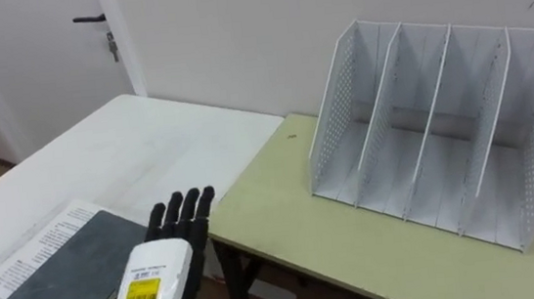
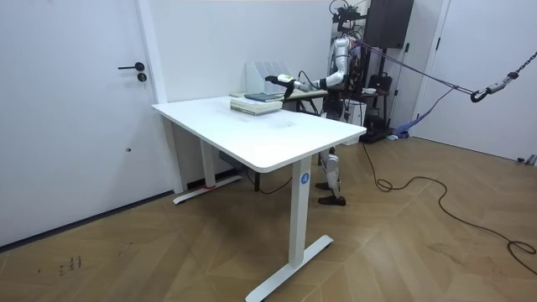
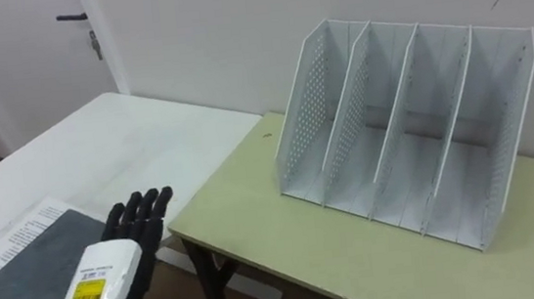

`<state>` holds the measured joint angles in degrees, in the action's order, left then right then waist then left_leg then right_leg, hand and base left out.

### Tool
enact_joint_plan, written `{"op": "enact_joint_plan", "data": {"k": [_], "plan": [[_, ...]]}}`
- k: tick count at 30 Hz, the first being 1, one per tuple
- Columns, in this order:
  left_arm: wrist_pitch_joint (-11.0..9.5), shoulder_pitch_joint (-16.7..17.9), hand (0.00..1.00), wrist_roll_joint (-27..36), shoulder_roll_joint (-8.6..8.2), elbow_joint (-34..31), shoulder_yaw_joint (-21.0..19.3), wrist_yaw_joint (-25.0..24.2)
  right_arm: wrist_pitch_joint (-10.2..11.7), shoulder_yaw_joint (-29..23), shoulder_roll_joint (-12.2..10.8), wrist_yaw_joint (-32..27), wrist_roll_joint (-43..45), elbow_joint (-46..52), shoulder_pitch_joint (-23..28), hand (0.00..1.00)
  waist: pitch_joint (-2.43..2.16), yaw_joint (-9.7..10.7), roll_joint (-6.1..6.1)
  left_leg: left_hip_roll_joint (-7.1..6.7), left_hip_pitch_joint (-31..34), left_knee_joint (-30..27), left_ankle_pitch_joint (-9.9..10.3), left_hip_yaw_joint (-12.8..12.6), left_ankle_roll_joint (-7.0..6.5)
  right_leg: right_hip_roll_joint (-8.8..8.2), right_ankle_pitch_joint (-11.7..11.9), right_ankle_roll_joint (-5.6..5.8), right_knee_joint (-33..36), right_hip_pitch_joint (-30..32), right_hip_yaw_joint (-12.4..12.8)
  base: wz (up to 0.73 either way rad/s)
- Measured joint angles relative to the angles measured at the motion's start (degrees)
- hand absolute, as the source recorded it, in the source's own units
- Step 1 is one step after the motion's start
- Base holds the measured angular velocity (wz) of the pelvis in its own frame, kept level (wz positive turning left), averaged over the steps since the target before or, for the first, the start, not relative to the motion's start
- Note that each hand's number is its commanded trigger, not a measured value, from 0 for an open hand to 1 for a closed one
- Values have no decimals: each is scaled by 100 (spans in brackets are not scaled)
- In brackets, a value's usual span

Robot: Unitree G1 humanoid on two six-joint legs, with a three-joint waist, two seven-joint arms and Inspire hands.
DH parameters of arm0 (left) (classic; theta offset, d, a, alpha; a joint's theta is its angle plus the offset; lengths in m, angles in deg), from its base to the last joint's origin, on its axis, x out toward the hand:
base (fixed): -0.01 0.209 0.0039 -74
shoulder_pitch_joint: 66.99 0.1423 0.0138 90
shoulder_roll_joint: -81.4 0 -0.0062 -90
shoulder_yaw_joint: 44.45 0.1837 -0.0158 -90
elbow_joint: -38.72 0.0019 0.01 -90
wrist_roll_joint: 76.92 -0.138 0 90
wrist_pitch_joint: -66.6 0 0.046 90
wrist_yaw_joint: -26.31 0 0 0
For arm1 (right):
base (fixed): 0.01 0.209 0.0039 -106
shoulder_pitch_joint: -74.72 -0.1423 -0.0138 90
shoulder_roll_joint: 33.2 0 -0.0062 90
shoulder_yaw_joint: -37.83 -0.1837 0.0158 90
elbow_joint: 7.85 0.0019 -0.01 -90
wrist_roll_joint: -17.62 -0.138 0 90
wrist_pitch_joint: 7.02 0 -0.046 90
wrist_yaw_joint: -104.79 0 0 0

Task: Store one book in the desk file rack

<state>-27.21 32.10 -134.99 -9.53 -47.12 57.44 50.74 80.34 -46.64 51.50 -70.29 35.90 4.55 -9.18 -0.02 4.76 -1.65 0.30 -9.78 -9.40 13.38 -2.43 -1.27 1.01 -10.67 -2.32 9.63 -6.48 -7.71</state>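
Left hand (image 1: 165, 265) is at near left, fingers straight and close together, holding nothing, above the right edge of the dark book (image 1: 61, 277). Contact between them cannot be told. The book lies flat on a printed booklet (image 1: 26, 249) on the white table (image 1: 158, 140). The file rack (image 1: 438, 123) stands at far right on the green desk (image 1: 283, 217).

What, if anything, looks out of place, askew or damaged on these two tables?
Nothing stands out. The file rack stands upright and empty on the green desk; the books lie flat on the white table, the open left hand by them.
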Motion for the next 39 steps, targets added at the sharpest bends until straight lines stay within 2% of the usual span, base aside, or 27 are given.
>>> {"op": "enact_joint_plan", "data": {"k": [11,18,25,33,39], "plan": [[-25,0,0,4,47,0,-381,436,0,0,33,146,-232,-41,26,0,26,-46,-14,-10,-1,-8,0,21,0,8,8,7,7,-1,-10,0],[-21,0,0,3,47,0,-495,624,-3,-6,51,143,-248,-26,23,0,29,-62,-49,-12,3,-5,0,21,0,12,9,7,-3,4,4,0],[-18,3,0,3,47,6,-504,673,-5,-18,70,142,-224,2,27,0,13,-94,-107,-13,5,-2,0,5,0,18,10,7,3,4,20,0],[112,13,0,6,46,205,-527,717,-119,-59,116,166,-216,2,42,0,-7,-194,-173,-9,-13,-2,0,5,0,17,11,4,23,1,45,-1],[195,13,0,5,45,314,-830,717,-121,-71,170,199,-219,11,53,0,-5,-210,-168,-5,-31,-2,0,5,0,6,12,0,22,8,65,-1]]}}
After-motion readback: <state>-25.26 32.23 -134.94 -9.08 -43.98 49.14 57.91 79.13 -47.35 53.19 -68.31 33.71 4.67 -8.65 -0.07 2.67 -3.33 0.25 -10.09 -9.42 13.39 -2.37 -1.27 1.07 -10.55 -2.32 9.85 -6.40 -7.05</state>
